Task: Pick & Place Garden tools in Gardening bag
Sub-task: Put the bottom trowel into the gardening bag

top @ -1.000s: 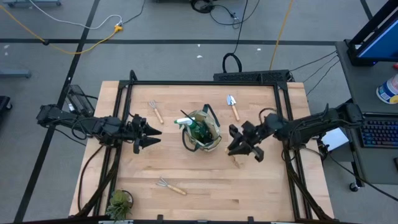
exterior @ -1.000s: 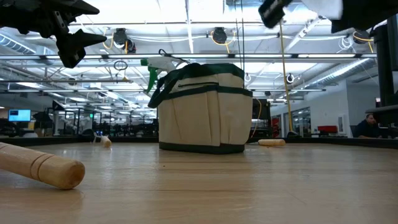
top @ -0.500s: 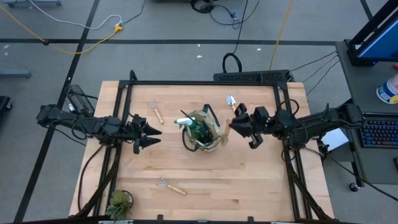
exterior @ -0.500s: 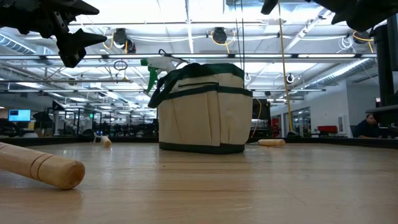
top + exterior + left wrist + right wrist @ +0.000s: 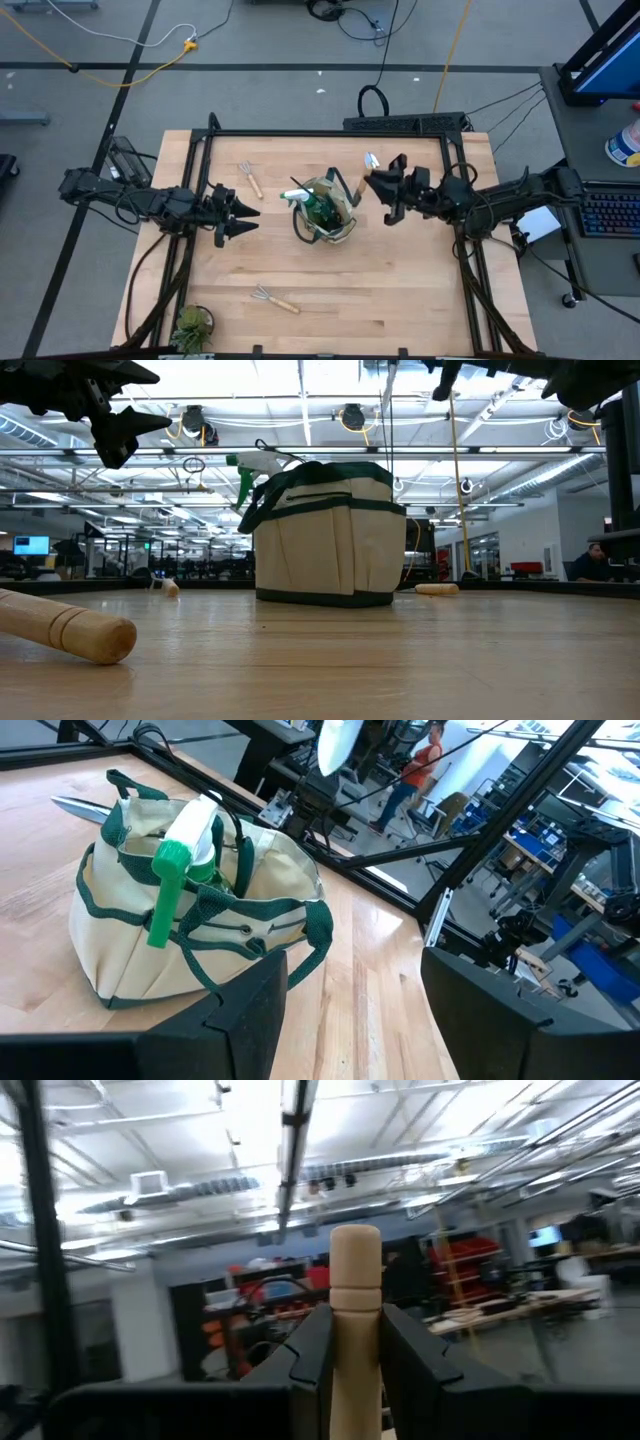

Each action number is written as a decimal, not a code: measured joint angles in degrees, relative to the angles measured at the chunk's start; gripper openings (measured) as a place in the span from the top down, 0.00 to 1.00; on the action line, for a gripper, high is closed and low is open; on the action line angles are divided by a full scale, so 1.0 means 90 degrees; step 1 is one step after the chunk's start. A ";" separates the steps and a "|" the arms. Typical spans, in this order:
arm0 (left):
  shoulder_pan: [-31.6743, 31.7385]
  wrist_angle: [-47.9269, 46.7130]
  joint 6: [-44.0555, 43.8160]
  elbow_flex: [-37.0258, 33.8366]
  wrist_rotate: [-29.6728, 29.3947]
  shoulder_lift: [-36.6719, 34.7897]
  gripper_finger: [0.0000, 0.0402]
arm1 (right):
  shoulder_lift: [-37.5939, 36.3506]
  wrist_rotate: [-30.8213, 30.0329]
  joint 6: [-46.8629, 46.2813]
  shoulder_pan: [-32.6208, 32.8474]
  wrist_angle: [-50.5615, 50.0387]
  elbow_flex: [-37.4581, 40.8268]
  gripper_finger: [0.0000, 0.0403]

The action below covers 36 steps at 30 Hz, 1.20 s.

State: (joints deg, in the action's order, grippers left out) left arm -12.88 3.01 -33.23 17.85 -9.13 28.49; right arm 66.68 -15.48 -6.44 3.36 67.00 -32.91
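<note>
The beige gardening bag with green trim stands mid-table, and a green spray bottle sticks out of its top. My right gripper is above the table just right of the bag, shut on a wooden-handled tool whose metal end is hidden. My left gripper hovers left of the bag, open and empty. A trowel, a fork rake and a second fork rake lie flat on the table. My right gripper pinches the tool's wooden handle between its two fingers. The handle runs along the fingers, and its rounded free end sticks out past the fingertips. The tool is lifted clear of the table, with the handle end pointing toward the bag and tipped upward.
A small potted plant stands at the table's near left corner. A black frame runs along the table's far and side edges. Bare wood shows on the table near the front and right of the bag.
My right gripper, shut on the wooden-handled tool, has moved from the near right of the bag toward the table's far edge. It has turned so the handle now points at the bag. My left gripper has stayed still.
</note>
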 joint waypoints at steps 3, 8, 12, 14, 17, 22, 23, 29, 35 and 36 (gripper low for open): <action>0.0000 0.0000 0.0000 0.0000 -0.0002 0.0001 0.41 | 0.0126 -0.0141 0.0152 0.0000 -0.0002 -0.0113 0.87; 0.0000 0.0000 0.0000 0.0000 -0.0103 0.0001 0.41 | 0.0617 -0.0110 0.0407 0.0000 -0.0157 -0.0544 0.87; 0.0000 -0.0001 0.0002 0.0000 -0.0200 0.0000 0.41 | 0.1003 -0.0112 0.0615 0.0002 -0.0472 -0.0832 0.87; 0.0000 0.0000 0.0002 0.0000 -0.0211 0.0000 0.41 | 0.1151 -0.0126 0.0652 0.0000 -0.0578 -0.0928 0.87; 0.0000 -0.0006 0.0002 0.0000 -0.0215 -0.0002 0.41 | 0.1341 -0.0131 0.0683 0.0002 -0.0809 -0.0964 0.87; 0.0000 -0.0024 0.0041 0.0000 -0.0220 -0.0002 0.41 | 0.1609 -0.0452 0.0680 0.0002 -0.1066 -0.0968 0.87; 0.0000 -0.0037 0.0041 0.0000 -0.0220 0.0001 0.41 | 0.1662 -0.0455 0.0678 0.0003 -0.1142 -0.0968 0.87; 0.0000 -0.0036 0.0044 0.0000 -0.0223 0.0000 0.41 | 0.2008 -0.0452 0.0615 0.0015 -0.1170 -0.0968 0.87; 0.0000 -0.0034 0.0024 0.0000 -0.0223 0.0000 0.41 | 0.2295 -0.0468 0.0589 0.0027 -0.1221 -0.0968 0.87; 0.0000 -0.0035 0.0025 0.0000 -0.0223 0.0001 0.41 | 0.2330 -0.0468 0.0563 0.0030 -0.1284 -0.0968 0.87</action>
State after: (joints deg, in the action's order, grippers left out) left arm -12.88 2.69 -33.01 17.85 -11.14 28.49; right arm 87.65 -19.70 -1.37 3.62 55.44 -41.63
